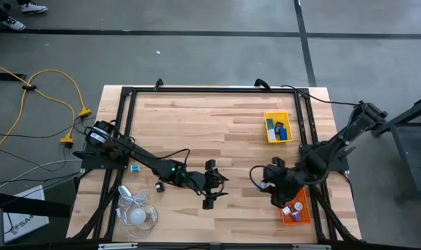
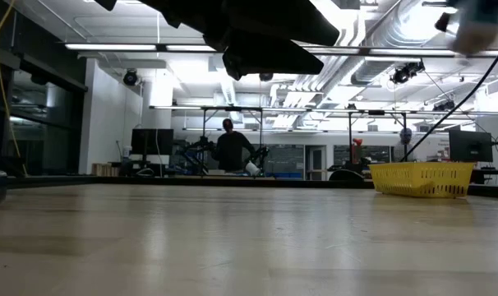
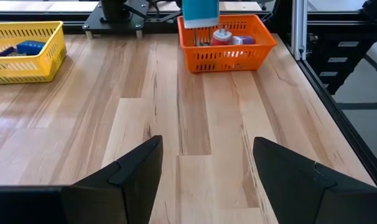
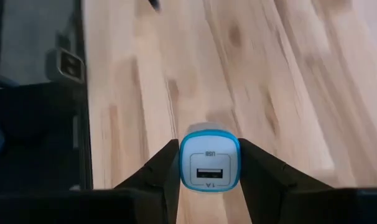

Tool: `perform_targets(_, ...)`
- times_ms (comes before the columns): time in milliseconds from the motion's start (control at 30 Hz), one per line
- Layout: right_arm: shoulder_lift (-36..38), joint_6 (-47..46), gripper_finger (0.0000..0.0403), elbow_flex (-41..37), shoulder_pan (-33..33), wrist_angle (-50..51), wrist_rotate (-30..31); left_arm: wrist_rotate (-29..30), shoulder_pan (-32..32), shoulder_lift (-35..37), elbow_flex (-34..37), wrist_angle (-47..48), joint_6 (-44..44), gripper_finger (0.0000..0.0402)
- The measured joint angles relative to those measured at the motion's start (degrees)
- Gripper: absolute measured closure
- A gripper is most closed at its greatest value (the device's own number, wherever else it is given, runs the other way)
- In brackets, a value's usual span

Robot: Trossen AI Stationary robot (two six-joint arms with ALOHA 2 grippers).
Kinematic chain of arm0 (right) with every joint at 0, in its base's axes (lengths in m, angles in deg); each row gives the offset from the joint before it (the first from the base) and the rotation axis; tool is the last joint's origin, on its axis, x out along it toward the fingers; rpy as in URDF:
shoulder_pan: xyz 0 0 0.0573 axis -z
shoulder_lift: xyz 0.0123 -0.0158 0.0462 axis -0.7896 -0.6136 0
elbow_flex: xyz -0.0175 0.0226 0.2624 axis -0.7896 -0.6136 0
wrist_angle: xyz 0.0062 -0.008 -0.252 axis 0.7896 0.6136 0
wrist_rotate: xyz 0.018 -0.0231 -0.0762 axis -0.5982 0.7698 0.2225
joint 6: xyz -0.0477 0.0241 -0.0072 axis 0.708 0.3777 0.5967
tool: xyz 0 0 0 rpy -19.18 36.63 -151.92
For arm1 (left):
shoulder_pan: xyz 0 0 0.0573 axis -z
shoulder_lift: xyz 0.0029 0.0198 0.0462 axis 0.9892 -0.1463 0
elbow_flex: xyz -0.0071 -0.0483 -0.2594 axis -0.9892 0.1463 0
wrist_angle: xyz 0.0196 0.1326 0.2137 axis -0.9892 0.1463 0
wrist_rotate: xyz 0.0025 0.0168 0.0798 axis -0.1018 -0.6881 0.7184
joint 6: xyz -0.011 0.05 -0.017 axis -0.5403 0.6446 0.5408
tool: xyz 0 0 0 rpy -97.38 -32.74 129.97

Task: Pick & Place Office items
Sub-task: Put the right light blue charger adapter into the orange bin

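My right gripper is shut on a small white charger plug with a teal rim, above the table at the near right. In the left wrist view the plug hangs in front of the orange tray, which holds a red-and-white piece and a purple one. My left gripper stands open above the middle of the table, with bare wood between its fingers. A teal piece and a black piece lie at the near left. My right gripper pinches the plug's two opposite sides between its two fingers. The end with the USB slot faces back toward the wrist. The fingers slant downward, and the plug is lifted clear of the table.
The yellow tray with blue pieces stands at the far right and also shows in the low view. A white bulb-like thing with a coiled cord lies at the near left corner. Black frame rails edge the table. A person stands far behind.
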Motion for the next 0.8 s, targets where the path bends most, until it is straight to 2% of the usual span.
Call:
perform_targets(267, 0.41, -20.36, 0.0279, -0.01, -6.84, 13.0, -2.32, 0.0, 0.0, 0.0, 0.0, -0.02, 0.0, 0.016)
perform_targets(533, 0.41, -32.64, 0.0282, -0.01, -12.41, 17.51, -5.07, 0.0, 0.0, 0.0, 0.0, -0.02, 0.01, 0.016)
perform_targets(800, 0.27, -44.48, 0.0281, -0.01, -16.67, 26.51, -8.5, 0.0, 0.0, 0.0, 0.0, 0.0, 0.02, 0.016)
